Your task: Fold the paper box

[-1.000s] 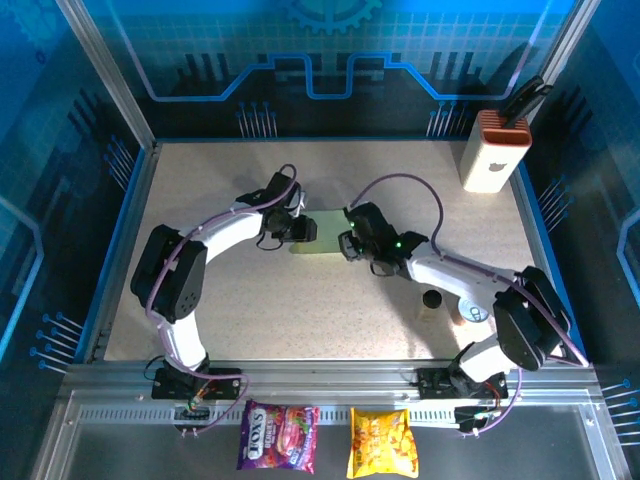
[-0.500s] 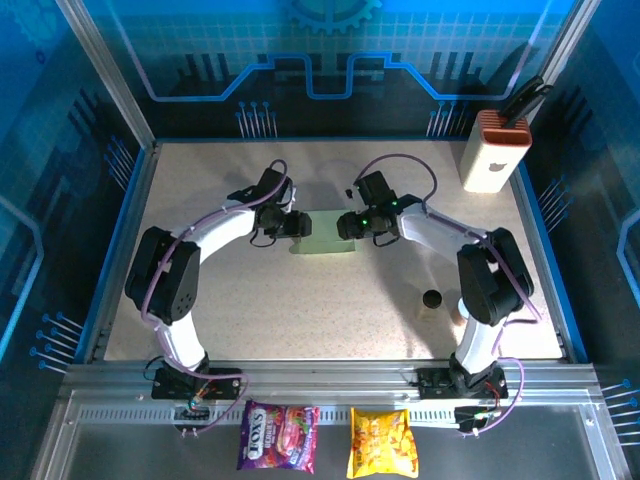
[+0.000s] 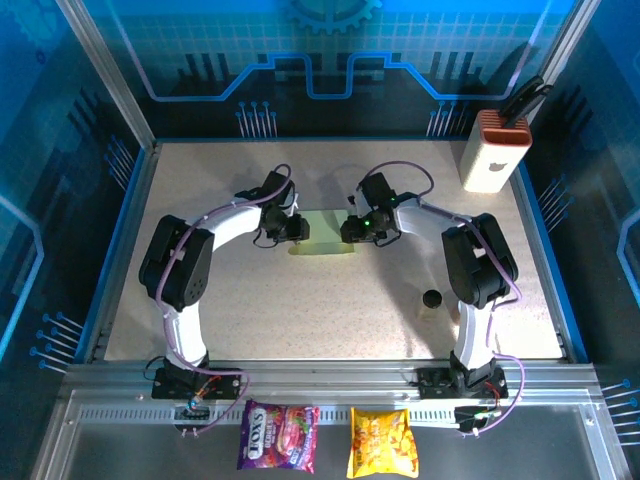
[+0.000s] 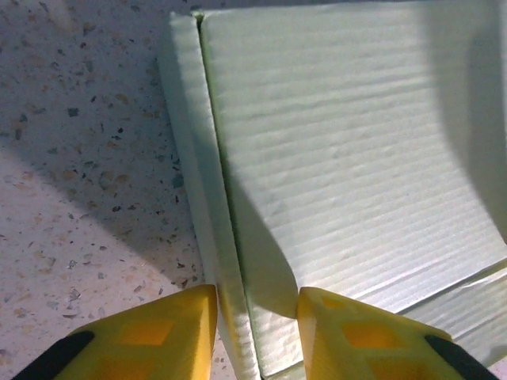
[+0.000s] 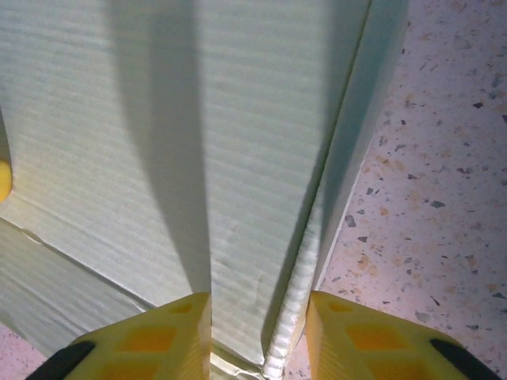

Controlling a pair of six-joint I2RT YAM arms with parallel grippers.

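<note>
The paper box (image 3: 323, 232) is pale green card with raised side walls, lying mid-table. My left gripper (image 3: 300, 229) is at its left end and my right gripper (image 3: 347, 232) at its right end. In the left wrist view the yellow fingers (image 4: 158, 336) straddle the box's folded left wall (image 4: 207, 198), and the left gripper (image 4: 257, 332) is open, with a gap on the inner side. In the right wrist view the right gripper (image 5: 260, 332) is open astride the right wall (image 5: 333, 182). There the outer finger (image 5: 356, 336) is close against the wall's edge. The box floor (image 5: 158, 142) is ribbed card.
A white block with an orange ribbed top (image 3: 494, 150) stands at the back right corner. A small black object (image 3: 432, 298) sits on the table near the right arm's base. Two snack packets (image 3: 278, 436) (image 3: 383, 442) lie below the front rail.
My right arm's elbow has swung up and back toward its base, and its gripper has shifted slightly farther along the box's right end. The left gripper has stayed at the left end.
</note>
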